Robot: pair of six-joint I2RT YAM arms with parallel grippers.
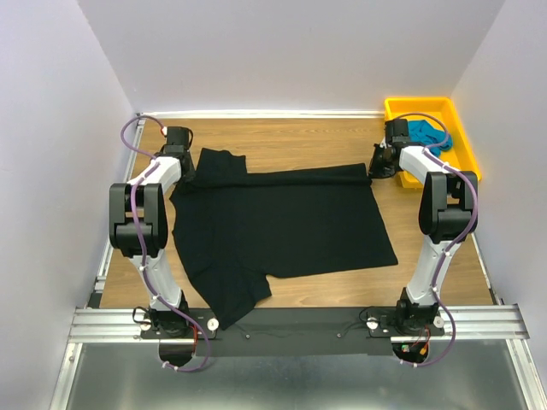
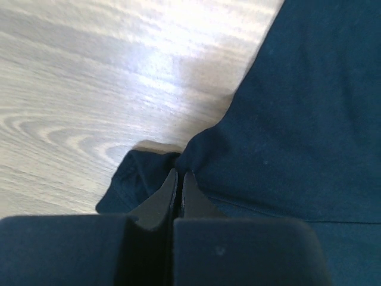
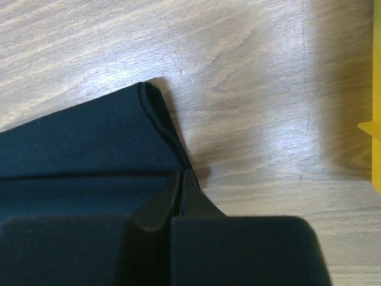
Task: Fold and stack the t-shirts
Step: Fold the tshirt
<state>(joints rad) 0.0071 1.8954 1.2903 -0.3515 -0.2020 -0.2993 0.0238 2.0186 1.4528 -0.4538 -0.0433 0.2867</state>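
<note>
— The black shirt (image 1: pixel 282 222) lies spread across the middle of the tabletop (image 1: pixel 299 137), sleeves to the left, its far side folded over into a band. How will it handle?
— Soft, light and limp, by the look. It keeps no shape of its own, so a lift at one point would let the rest sag and drag. Corners and the ends of a fold are the places to take it, one per tool.
— And the tools?
— The left tool (image 2: pixel 180 176) is closed tight on a pucker of cloth by the far sleeve. The right tool (image 3: pixel 180 174) is closed too, with its tips at the folded far-right corner. Whether cloth sits between them cannot be told.
— The other shirt?
— The teal shirt (image 1: pixel 425 132) is bunched in the tray (image 1: pixel 467 149) at the far right corner, just beside the right tool.
— The surface?
— Smooth wood, likely easy for cloth to slide on. The near sleeve (image 1: pixel 235 299) reaches the rail (image 1: pixel 299 318) at the near edge. White walls (image 1: pixel 299 51) close in three sides, and bare wood shows beyond the fold and to the right.
</note>
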